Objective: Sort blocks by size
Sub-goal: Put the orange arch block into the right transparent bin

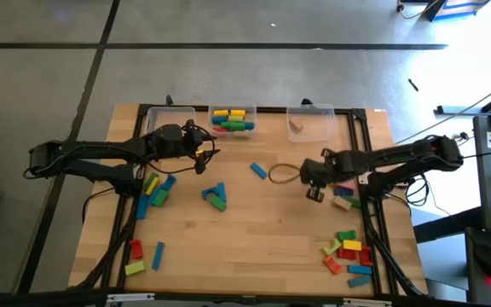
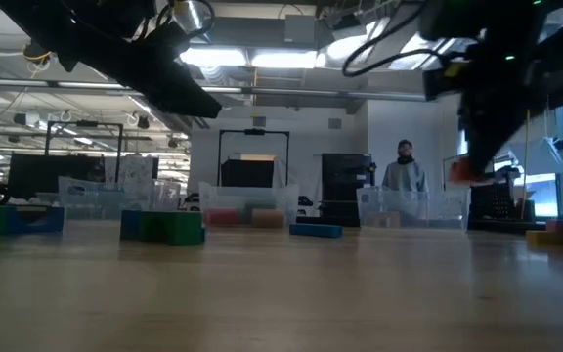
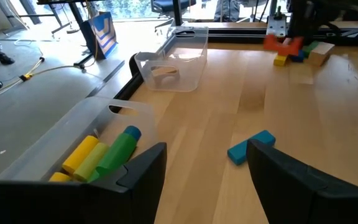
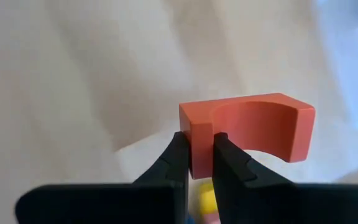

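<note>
My right gripper [image 4: 197,140] is shut on an orange-red arch block [image 4: 253,134] with a half-round cut-out, above the table's right middle [image 1: 315,188]. It also shows in the low view [image 2: 469,171]. My left gripper [image 3: 207,155] is open and empty, near the far edge beside the middle bin [image 1: 233,119], which holds yellow, green and blue blocks [image 3: 104,152]. A blue block [image 3: 250,147] lies flat on the table ahead of it. More blocks lie in clusters at the left [image 1: 156,189], centre [image 1: 216,196], near left [image 1: 143,254] and near right [image 1: 348,251]. My right gripper pinches one end leg of the arch block [image 4: 201,134] between its two fingertips. The fingers come from above. The rest of the arch sticks out to one side of the fingers. The block hangs clear of the table in the low view [image 2: 469,171].
Three clear bins stand along the far edge: left [image 1: 170,118], middle, and right [image 1: 309,122], which holds a pale piece [image 3: 165,71]. A brown cable loop [image 1: 284,173] lies beside my right gripper. A person [image 2: 405,176] stands in the room beyond the table.
</note>
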Motion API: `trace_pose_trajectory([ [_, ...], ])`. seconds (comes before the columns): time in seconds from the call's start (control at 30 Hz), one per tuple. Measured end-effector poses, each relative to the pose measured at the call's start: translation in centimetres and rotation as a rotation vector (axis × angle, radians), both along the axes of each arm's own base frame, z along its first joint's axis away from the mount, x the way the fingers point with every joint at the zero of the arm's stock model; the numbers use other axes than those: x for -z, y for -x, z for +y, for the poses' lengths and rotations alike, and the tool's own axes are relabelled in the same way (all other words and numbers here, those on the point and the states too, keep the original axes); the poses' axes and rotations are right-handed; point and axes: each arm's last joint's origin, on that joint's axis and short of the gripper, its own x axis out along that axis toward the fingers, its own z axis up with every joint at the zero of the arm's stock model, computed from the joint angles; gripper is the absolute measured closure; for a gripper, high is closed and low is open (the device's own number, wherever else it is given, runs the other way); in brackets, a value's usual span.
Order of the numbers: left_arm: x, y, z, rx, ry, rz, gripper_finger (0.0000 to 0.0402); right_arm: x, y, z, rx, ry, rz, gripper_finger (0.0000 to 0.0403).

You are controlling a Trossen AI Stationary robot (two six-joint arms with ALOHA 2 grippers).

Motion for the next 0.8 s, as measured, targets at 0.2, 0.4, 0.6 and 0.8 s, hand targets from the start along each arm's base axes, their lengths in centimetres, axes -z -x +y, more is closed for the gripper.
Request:
trace_pose_trajectory([
  [0.2, 0.0, 0.0, 0.0, 0.001, -0.003, 0.001, 0.0185, -1.0, -0.4, -4.7, 0.098, 0.071, -0.038, 0.0362],
  [0.4, 0.0, 0.0, 0.0, 0.001, -0.004, 0.001, 0.0185, -1.3, 0.1, -9.5, 0.209, 0.120, -0.097, 0.0362],
  [0.6, 0.0, 0.0, 0.0, 0.002, -0.006, 0.002, 0.0185, -1.9, 0.8, -13.6, 0.312, 0.148, -0.223, 0.0361],
  [0.8, 0.0, 0.0, 0.0, 0.002, -0.006, 0.002, 0.0185, -2.3, 1.5, -16.7, 0.440, 0.122, -0.376, 0.0361],
])
